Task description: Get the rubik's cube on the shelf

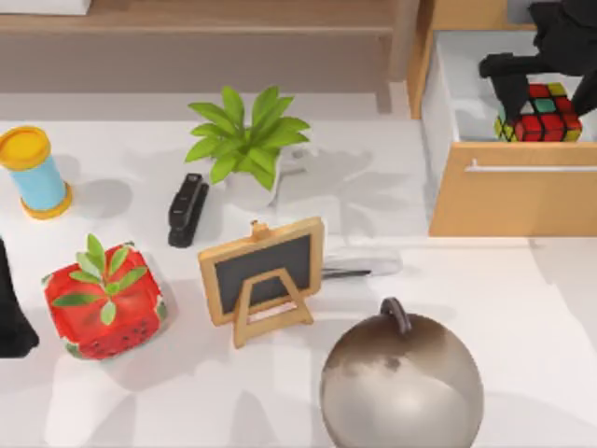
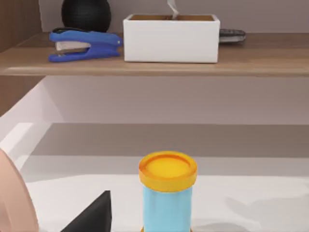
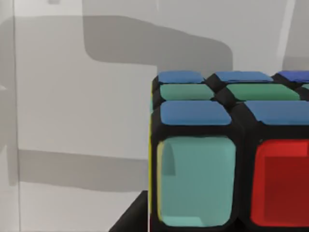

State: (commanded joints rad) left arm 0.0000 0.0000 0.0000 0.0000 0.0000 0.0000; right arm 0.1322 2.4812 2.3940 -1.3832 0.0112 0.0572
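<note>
Nearest to the front edge of the bench [image 1: 522, 308] stands a large grey-brown ball-shaped object [image 1: 401, 381] with a small dark handle on its top. Just behind it, a little to the left, a small chalkboard [image 1: 262, 276] stands on a wooden easel, and a grey pen-like object [image 1: 359, 267] lies beside it on the right. At the left side sits the red strawberry box [image 1: 104, 301] with green leaves on it. My left arm [image 1: 13, 308] rests at the left edge of the bench, near this box; I cannot tell whether the left gripper is spread or pressed together.

Further back lies a black stapler [image 1: 187, 209], and next to it a green plant [image 1: 244, 138] in a white pot. A blue cylinder with a yellow lid [image 1: 34, 172] stands at the far left; the left wrist view shows it upright [image 2: 167, 192].

At the right, the light-orange drawer [image 1: 513, 191] is pulled out. The rubik's cube [image 1: 540, 114] lies inside it, on the white bottom, near the front board. My right gripper [image 1: 520, 96] is down in the drawer with a dark finger at the left side of the cube. In the right wrist view the cube [image 3: 231, 159] is very close to the camera, but I cannot tell if the gripper is pinching it.

Furthest back runs the shelf [image 1: 205, 35], a long brown ledge. In the left wrist view a blue stapler [image 2: 84, 45], a white box [image 2: 171, 38] and a black ball [image 2: 86, 14] stand on its board [image 2: 260, 62].
</note>
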